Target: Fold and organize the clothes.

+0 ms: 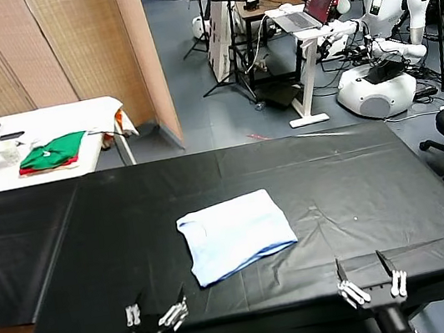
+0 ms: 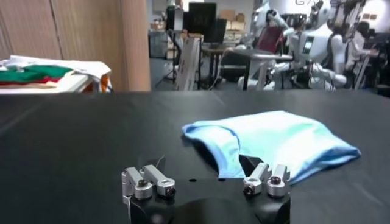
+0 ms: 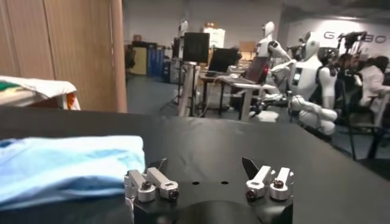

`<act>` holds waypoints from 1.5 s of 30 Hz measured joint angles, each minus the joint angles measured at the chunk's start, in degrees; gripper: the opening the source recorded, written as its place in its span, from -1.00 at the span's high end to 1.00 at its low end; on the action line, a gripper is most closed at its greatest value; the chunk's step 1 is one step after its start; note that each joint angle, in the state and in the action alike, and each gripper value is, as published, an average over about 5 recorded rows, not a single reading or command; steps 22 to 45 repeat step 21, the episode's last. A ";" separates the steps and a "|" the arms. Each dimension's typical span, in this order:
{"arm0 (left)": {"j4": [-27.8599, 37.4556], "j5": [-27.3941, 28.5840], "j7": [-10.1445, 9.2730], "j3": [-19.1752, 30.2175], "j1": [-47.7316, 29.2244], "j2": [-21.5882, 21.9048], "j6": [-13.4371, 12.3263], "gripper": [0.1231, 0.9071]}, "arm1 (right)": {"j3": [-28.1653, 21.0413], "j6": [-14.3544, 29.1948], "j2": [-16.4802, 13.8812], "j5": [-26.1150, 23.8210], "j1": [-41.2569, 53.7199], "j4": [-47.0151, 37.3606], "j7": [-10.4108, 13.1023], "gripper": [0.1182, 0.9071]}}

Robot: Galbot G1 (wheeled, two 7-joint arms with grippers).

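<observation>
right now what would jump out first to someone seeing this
A pale blue T-shirt, folded into a rough rectangle, lies mid-table on the black cloth. The left gripper and right gripper sit at the near edge, jaws open, touching nothing.

Words you can read

Only one bit of writing shows: big pale letters on the far wall, behind the white robots on the right, seen from the right wrist. It reads "GALBOT" and a little of it is hidden. No letters can be read on the light-blue T-shirt
</observation>
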 joint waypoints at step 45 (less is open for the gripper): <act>-0.50 -0.87 0.25 -1.05 1.26 0.33 1.14 -1.00 | -1.11 0.95 0.41 -0.78 -6.91 1.64 1.58 -1.00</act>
